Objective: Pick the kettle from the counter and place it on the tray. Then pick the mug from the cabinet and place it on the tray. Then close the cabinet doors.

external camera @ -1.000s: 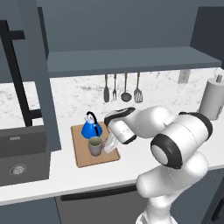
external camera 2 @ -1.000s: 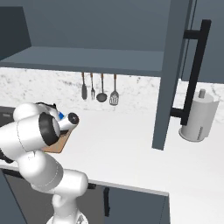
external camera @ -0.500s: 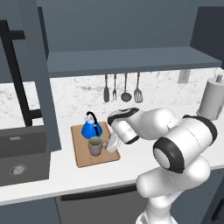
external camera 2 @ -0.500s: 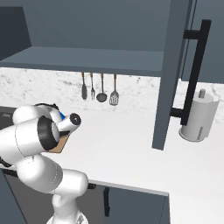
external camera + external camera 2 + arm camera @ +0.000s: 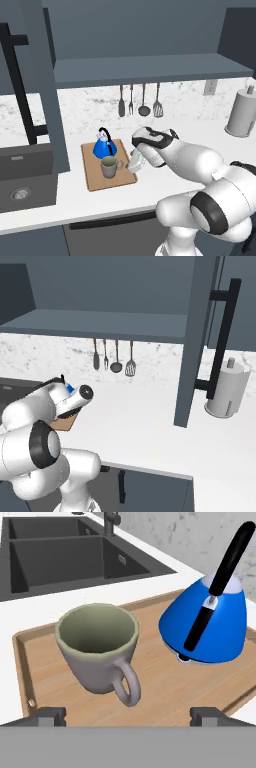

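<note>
The light-brown wooden tray [image 5: 97,181] [image 5: 155,684] lies on the white counter [image 5: 165,175]. The blue kettle [image 5: 105,146] [image 5: 210,624] stands upright on the tray's far part, and a bit of the kettle [image 5: 68,389] peeks past my arm. The grey-beige mug [image 5: 109,167] [image 5: 97,649] stands upright on the tray beside the kettle, its handle turned toward the hand. My gripper [image 5: 134,163] [image 5: 129,716] is open just short of the mug, its fingertips [image 5: 50,716] wide apart and touching nothing. Both cabinet doors [image 5: 45,85] [image 5: 197,341] stand open.
A dark sink [image 5: 25,172] [image 5: 60,547] sits left of the tray. Several utensils [image 5: 140,100] hang on the backsplash. A paper towel roll [image 5: 242,112] [image 5: 225,388] stands at the far right. The cabinet shelf [image 5: 150,67] overhangs the counter.
The jaws have opened and let go of the mug, which now stands free on the tray. The hand has drawn back slightly.
</note>
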Motion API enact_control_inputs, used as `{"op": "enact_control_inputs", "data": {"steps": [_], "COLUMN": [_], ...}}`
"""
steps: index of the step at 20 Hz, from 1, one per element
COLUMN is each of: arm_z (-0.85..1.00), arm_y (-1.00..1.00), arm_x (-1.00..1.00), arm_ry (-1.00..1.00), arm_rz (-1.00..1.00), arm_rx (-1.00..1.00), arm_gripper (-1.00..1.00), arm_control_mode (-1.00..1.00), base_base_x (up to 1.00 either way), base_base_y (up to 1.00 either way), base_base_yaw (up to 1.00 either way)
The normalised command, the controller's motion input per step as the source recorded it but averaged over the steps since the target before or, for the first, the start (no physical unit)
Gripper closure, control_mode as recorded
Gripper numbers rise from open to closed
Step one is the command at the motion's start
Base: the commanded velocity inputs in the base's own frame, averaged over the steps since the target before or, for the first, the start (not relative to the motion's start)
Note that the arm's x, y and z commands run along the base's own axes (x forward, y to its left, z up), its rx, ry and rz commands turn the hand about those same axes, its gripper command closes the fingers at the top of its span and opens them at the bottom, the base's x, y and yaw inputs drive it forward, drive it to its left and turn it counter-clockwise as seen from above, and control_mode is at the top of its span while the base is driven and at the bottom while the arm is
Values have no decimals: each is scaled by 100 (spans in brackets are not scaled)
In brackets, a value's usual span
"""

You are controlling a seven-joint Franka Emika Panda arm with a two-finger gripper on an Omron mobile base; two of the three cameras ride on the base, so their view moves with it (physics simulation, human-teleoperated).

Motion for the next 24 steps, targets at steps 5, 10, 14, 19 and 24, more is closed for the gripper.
{"op": "enact_control_inputs", "data": {"steps": [5, 10, 14, 19, 24], "arm_z": [70, 60, 44, 51, 44], "arm_y": [-18, -13, -8, -22, -35], "arm_x": [-16, -36, -45, -38, -37], "arm_ry": [11, 10, 6, 2, 4], "arm_rz": [-7, -23, -43, -34, -33], "arm_rx": [0, 0, 0, 4, 24], "arm_gripper": [-100, -100, -100, -100, -100], "arm_control_mode": [-100, -100, -100, -100, -100], "base_base_x": [0, 0, 0, 0, 0], "base_base_y": [0, 0, 0, 0, 0], "base_base_yaw": [0, 0, 0, 0, 0]}}
